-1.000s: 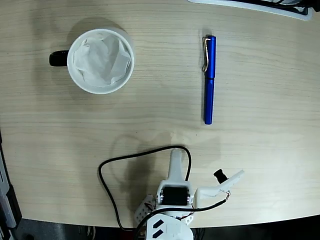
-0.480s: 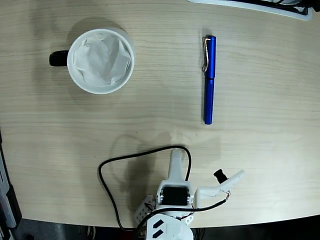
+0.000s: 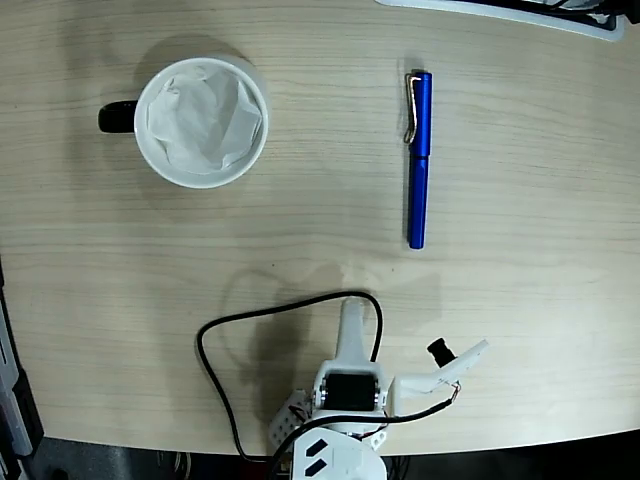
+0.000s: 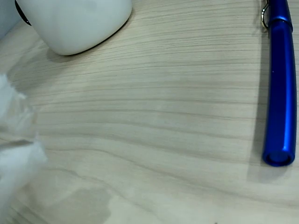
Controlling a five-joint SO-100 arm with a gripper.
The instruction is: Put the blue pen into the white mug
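The blue pen (image 3: pixel 418 160) lies flat on the wooden table, right of centre in the fixed view, its silver clip at the far end. The white mug (image 3: pixel 200 180) stands upright at the upper left with its black handle (image 3: pixel 115 117) pointing left and crumpled white paper (image 3: pixel 205 115) inside. My gripper (image 3: pixel 350 305) sits low at the bottom centre, folded back on the arm, well short of both and holding nothing; its jaws look closed together. The wrist view shows the pen (image 4: pixel 280 84) at right, the mug's base (image 4: pixel 74 23) at top left, and a blurred white finger (image 4: pixel 14 172) at left.
A black cable (image 3: pixel 210 345) loops on the table left of the arm base (image 3: pixel 345 440). A white flat object's edge (image 3: pixel 500 10) runs along the top right. The table's front edge curves just behind the arm.
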